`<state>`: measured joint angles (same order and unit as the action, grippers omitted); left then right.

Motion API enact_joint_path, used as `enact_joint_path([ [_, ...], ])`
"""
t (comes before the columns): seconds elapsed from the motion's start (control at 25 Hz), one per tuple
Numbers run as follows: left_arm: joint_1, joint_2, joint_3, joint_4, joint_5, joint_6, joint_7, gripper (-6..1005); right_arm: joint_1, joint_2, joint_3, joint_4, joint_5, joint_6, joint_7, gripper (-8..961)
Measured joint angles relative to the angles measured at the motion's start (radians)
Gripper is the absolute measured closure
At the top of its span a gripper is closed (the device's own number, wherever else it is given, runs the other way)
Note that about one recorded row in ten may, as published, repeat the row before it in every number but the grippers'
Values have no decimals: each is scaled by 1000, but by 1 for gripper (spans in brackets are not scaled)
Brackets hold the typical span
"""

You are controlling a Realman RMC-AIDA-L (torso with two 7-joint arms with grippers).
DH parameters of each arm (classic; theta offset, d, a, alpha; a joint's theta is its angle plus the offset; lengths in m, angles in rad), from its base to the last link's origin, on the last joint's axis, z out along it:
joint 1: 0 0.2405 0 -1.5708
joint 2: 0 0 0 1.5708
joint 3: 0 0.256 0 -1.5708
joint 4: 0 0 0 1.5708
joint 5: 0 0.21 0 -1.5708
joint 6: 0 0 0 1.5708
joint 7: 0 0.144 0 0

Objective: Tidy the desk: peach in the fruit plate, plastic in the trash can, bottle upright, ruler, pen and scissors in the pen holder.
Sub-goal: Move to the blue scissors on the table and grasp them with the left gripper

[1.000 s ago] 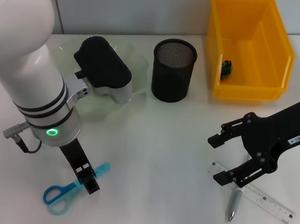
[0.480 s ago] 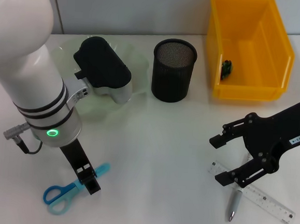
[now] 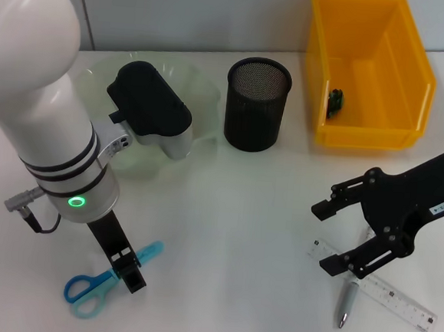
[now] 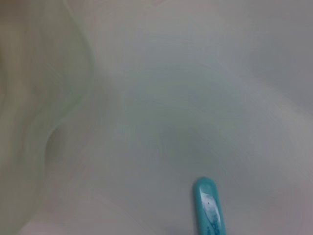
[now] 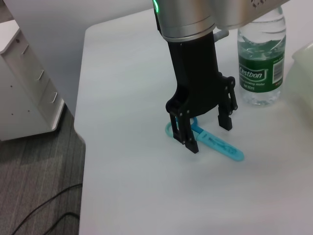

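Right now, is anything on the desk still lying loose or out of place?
Yes. The scissors lie flat on the desk beneath the open left gripper; the ruler and pen lie by the open right gripper, outside the pen holder.

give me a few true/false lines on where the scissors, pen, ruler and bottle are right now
1. The left end effector straddles the blue scissors with fingers open. True.
2. The scissors are already in the pen holder. False: they lie on the desk.
3. The pen and ruler lie beside the right end effector. True.
4. The bottle lies on its side. False: it stands upright.
5. The yellow bin is packed full. False: only one small dark item shows inside.
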<state>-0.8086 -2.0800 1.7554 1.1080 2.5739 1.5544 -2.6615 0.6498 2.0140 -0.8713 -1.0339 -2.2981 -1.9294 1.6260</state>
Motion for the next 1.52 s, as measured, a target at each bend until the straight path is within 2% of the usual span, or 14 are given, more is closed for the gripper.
enact_joint_path([
  [0.64,-10,0,35,-25,0,-9,10,385,5,0,0,0,-1,4,0,115],
  [1.44,-19,0,42,-26,0,-23,6,513,4,1,0,0,-1,6,-5,115],
  [1.52,-19,0,42,-27,0,-23,6,549,5,1,0,0,-1,6,-5,115],
])
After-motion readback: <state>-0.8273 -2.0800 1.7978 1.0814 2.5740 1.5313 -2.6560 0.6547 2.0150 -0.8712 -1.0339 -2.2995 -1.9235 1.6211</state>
